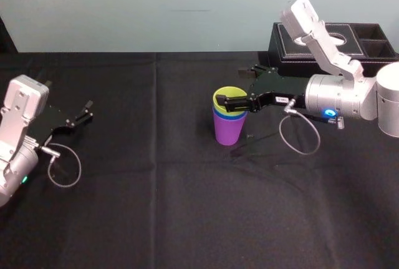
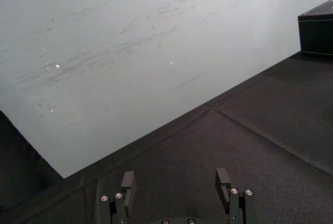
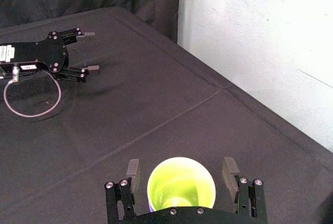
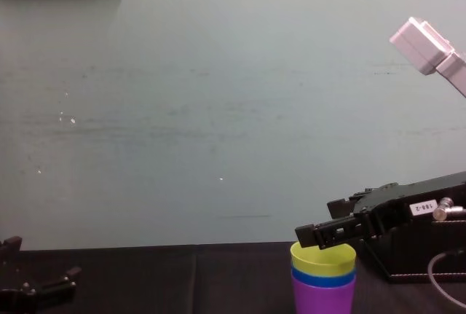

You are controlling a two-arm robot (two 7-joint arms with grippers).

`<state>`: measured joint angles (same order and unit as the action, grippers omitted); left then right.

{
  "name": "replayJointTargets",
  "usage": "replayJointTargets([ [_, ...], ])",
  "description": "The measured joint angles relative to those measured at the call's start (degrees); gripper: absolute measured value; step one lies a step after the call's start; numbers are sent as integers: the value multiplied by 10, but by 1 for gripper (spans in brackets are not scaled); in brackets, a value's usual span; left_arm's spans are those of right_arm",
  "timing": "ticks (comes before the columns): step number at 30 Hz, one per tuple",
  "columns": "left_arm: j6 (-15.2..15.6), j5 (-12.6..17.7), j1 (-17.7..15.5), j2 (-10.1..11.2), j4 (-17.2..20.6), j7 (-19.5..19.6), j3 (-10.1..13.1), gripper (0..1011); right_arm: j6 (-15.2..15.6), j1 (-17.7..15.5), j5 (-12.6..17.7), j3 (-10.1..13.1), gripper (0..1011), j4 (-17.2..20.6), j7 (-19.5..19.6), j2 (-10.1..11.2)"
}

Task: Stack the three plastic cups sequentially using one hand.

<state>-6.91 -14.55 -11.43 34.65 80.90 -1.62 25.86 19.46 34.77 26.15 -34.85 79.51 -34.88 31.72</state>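
A pale wall [image 1: 156, 7] backs a table [image 1: 187, 219] covered in black cloth. The right arm [image 1: 340, 97], silver with a lit blue ring, reaches in from the right side across the table. The left arm [image 1: 19, 119] lies low at the table's left edge, well apart from the cups. A black box [image 1: 374, 44] with open compartments sits at the far right of the table, behind the right arm.

The right gripper [image 1: 229, 86] is just above the top of the nested cups. Its jaws are spread, one to either side of the top cup's rim, and the right wrist view shows a thin gap between each and the rim. The left gripper [image 1: 86, 112] rests near the table at the left with its jaws spread on nothing.

The three cups stand upright as one nest on the table, a little right of centre and in front of the box. The purple cup [image 1: 227, 128] is at the bottom, on the cloth. The yellow cup [image 1: 229, 97] is on top, its mouth open upward. The blue cup [image 1: 232, 118] shows as a narrow band between them. A grey cable [image 1: 299, 138] loops below the right gripper's body.
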Motion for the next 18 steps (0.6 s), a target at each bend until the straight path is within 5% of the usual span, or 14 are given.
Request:
replayJointTargets([
  [10, 0, 0, 0, 0, 0, 0, 0, 1011, -6, -8, 0, 4, 1003, 11, 5, 4],
  [18, 0, 0, 0, 0, 0, 0, 0, 1011, -34, -56, 9, 43, 1002, 53, 33, 30],
])
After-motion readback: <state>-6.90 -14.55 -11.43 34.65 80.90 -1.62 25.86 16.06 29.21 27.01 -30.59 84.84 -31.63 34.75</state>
